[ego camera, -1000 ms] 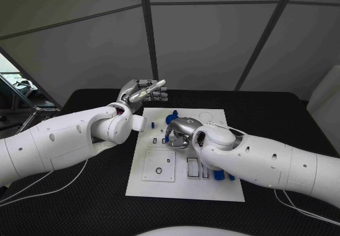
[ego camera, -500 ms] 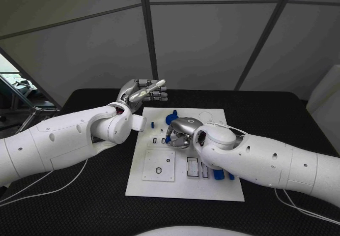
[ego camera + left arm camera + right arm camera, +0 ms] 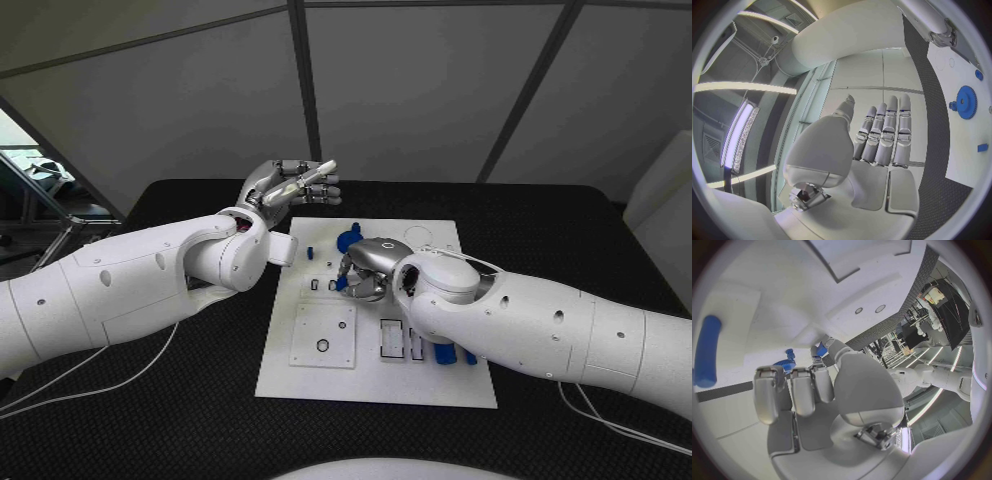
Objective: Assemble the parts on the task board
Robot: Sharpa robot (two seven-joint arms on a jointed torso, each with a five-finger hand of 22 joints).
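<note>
The white task board [image 3: 310,375] lies in the middle of the black table. My right hand [image 3: 369,268] hovers low over the board's middle with its fingers curled. Its thumb and a finger pinch a small blue part [image 3: 820,350] just above the board, beside a blue gear [image 3: 786,365]. That gear [image 3: 351,238] stands near the board's far edge. My left hand [image 3: 293,186] is raised beyond the board's far left corner, fingers straight and side by side, holding nothing [image 3: 879,135]. The left wrist view also catches the gear [image 3: 965,101] and a small blue piece [image 3: 982,147] on the board.
A blue cylinder [image 3: 707,350] lies on the board; blue parts [image 3: 449,356] lie by my right forearm near the slots [image 3: 392,340]. A raised white plate [image 3: 323,336] with a hole sits on the board's left half. Black table [image 3: 173,400] surrounds the board.
My right forearm has stayed still over the board. Both hands keep their poses.
</note>
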